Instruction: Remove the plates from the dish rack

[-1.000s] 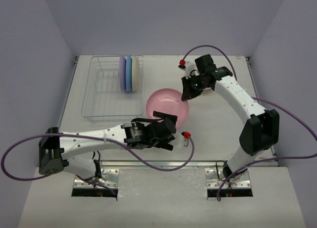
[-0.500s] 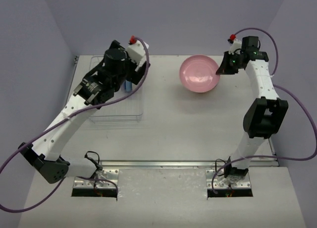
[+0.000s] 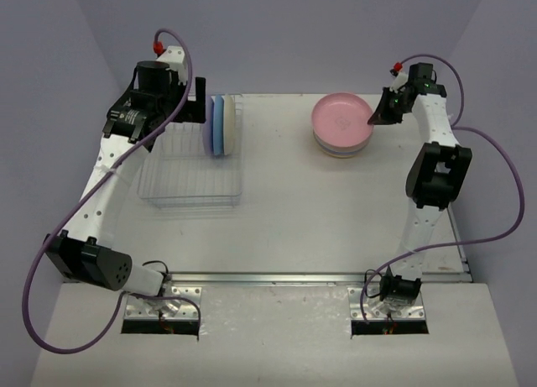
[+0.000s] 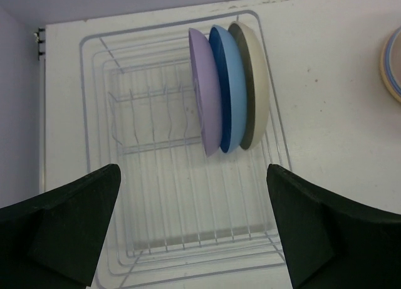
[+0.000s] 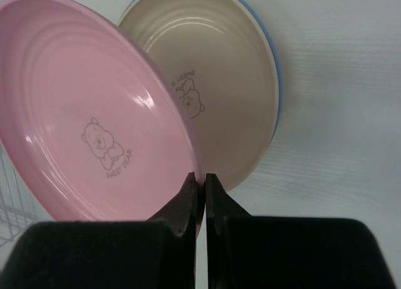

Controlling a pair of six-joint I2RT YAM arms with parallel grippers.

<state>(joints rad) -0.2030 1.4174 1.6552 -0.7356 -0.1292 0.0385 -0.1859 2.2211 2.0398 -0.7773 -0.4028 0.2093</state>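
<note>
The wire dish rack [image 3: 189, 164] stands at the back left and holds three upright plates: lavender [image 4: 205, 94], blue [image 4: 230, 88] and cream [image 4: 254, 82]. They also show in the top view [image 3: 218, 125]. My left gripper [image 4: 191, 229] is open and empty above the rack, left of those plates. My right gripper [image 5: 202, 179] is shut on the rim of a pink plate [image 5: 94, 107], holding it tilted over a stack [image 3: 342, 145] of plates at the back right. A cream plate [image 5: 219, 82] tops that stack, a blue one below.
The table's back edge and wall lie just behind the rack and the stack. The rack's near slots [image 4: 182, 195] hold nothing. The right arm's elbow [image 3: 436, 173] stands right of the stack.
My left arm swung from the table's near middle up over the rack at the back left. My right gripper carried the pink plate from the centre to the back-right stack.
</note>
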